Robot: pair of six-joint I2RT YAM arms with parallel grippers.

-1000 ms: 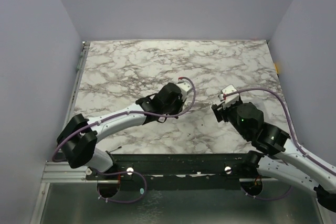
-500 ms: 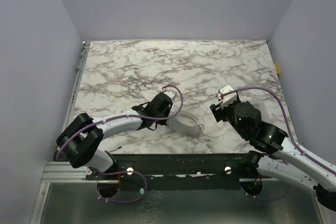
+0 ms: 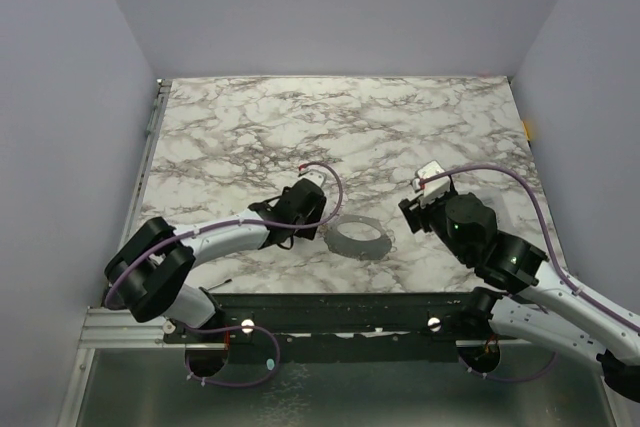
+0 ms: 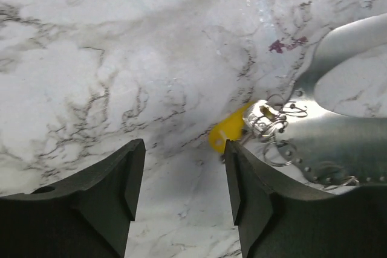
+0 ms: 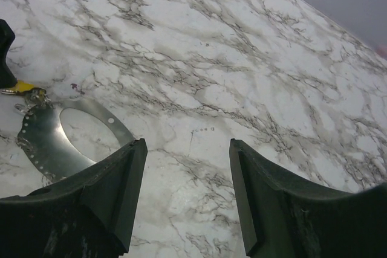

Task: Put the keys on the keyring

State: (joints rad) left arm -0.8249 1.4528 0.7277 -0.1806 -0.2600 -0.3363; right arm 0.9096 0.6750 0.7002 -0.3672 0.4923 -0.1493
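Observation:
The keyring (image 3: 361, 238) is a flat grey metal hoop lying on the marble table, between my two arms. It also fills the right of the left wrist view, keyring (image 4: 338, 137), and the left of the right wrist view, keyring (image 5: 48, 143). A key with a yellow head (image 4: 228, 131) lies at the hoop's edge among small wire rings, also seen as the key (image 5: 21, 87). My left gripper (image 4: 184, 179) stands open just beside the key, nothing between its fingers. My right gripper (image 5: 187, 191) is open over bare marble, right of the hoop.
The marble table (image 3: 250, 127) is walled by lilac panels at the back and sides. A black bar with the arm bases runs along the near edge (image 3: 340, 312). A small purple mark (image 4: 284, 45) is on the marble near the hoop.
My left arm drew back to the left and down toward the table, laying the keyring it had held down on the marble. The left gripper went from shut to open. The right arm barely moved.

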